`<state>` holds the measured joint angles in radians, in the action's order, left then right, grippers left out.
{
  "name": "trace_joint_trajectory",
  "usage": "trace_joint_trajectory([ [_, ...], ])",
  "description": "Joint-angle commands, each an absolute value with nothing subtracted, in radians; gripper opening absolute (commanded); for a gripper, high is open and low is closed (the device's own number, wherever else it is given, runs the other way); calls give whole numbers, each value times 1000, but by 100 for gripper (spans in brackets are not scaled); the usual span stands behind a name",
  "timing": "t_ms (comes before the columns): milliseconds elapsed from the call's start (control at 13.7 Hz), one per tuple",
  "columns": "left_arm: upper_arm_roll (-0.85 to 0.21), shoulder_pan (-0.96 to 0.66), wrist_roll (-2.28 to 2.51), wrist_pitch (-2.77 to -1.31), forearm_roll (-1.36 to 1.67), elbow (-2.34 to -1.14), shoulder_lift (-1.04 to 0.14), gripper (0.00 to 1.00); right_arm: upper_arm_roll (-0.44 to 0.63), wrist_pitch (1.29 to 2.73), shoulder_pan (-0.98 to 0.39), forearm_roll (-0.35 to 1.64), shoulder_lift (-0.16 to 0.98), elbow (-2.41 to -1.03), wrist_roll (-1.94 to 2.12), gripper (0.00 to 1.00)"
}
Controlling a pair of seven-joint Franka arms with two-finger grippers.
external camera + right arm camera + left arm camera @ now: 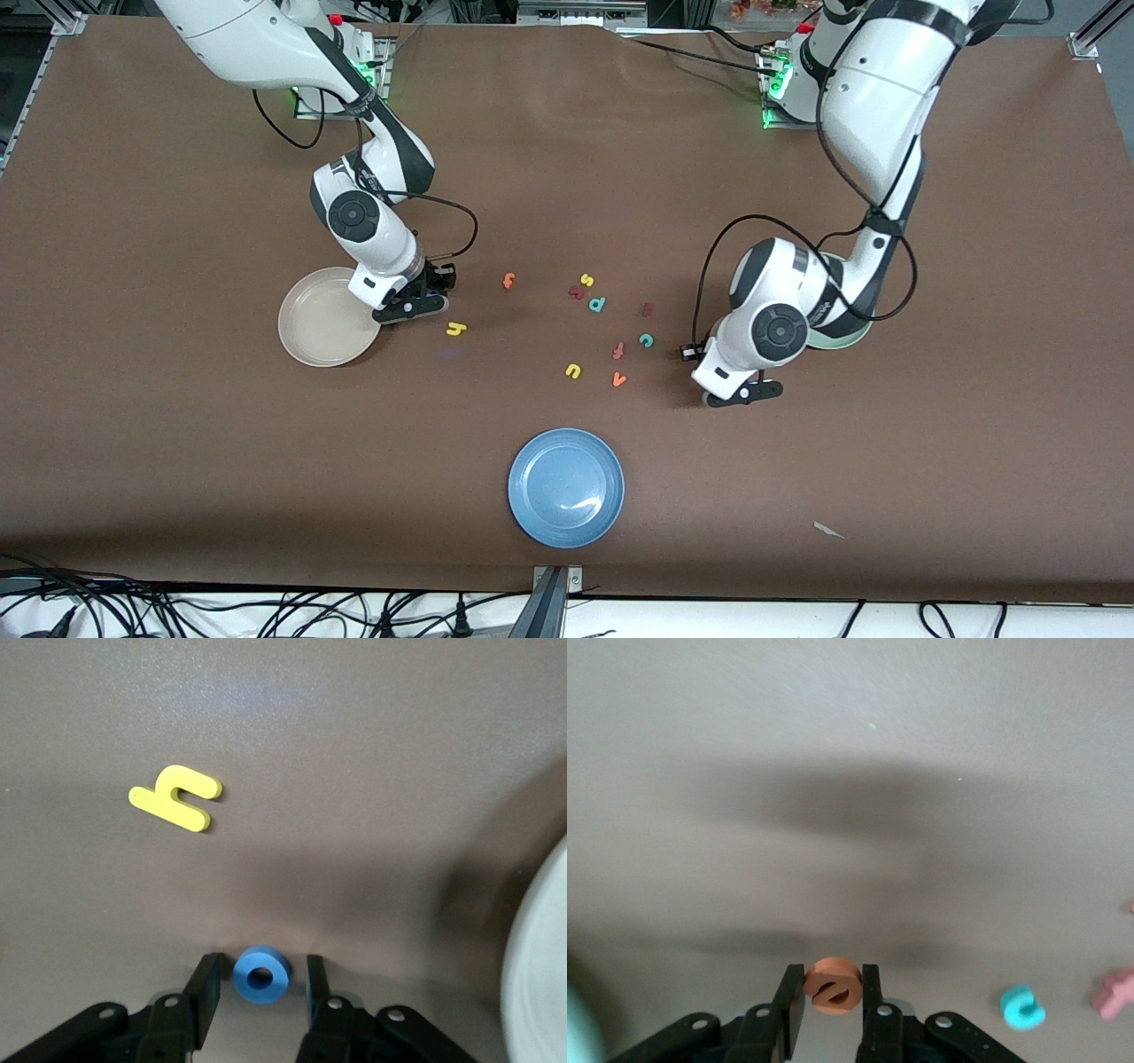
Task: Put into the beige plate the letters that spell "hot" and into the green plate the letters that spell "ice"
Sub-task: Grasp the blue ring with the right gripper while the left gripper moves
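My left gripper [742, 395] is shut on the orange e [833, 985], both fingers pressing its sides, low over the table beside the loose letters. The teal c [647, 340] and dark red i [648, 309] lie on the table. The green plate [840, 338] is mostly hidden by the left arm. My right gripper [413, 306] stands low beside the beige plate [319, 323]. Its jaws straddle the blue o [261, 974], with a gap at one finger. The yellow h [455, 329] lies close by, the orange t [508, 281] farther from the front camera.
A blue plate [566, 486] sits near the table's front edge. Other letters lie mid-table: yellow s [586, 280], teal p [597, 304], yellow u [573, 370], orange v [619, 379], a red f-like letter [618, 350]. A paper scrap [828, 530] lies toward the left arm's end.
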<state>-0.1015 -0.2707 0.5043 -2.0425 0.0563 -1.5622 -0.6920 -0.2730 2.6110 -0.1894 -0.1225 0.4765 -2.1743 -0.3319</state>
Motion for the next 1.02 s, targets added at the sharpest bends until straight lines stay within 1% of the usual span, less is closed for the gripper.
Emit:
trace_joint_trajectory([
  [0,-101,-209,376,-1871,71,-1583,-574,7,-276,2631,-196,-141,476,-2187,-348,30],
  [146,-100,-169,293,-1755,69,-1592,-542,8,-275,2631,-196,-141,476,-2187,-347,19],
  [292,-100,-131,252,-1692,40,-1609,-525,9,-276,2628,-196,-141,471,-2186,-344,9],
  [512,-103,-82,214,-1690,-11,-1667,-511,9,-273,2593,-195,-140,413,-2186,-333,9],
  [658,-101,-49,154,-1703,-12,-1713,-496,9,-272,2479,-181,-135,347,-2175,-321,9],
  [804,-101,-41,147,-1764,-12,-1774,-494,9,-272,2456,-118,-133,312,-2177,-244,9],
  [950,-101,-37,144,-1819,-41,-1857,-480,9,-272,2451,-45,-133,308,-2175,-128,10],
])
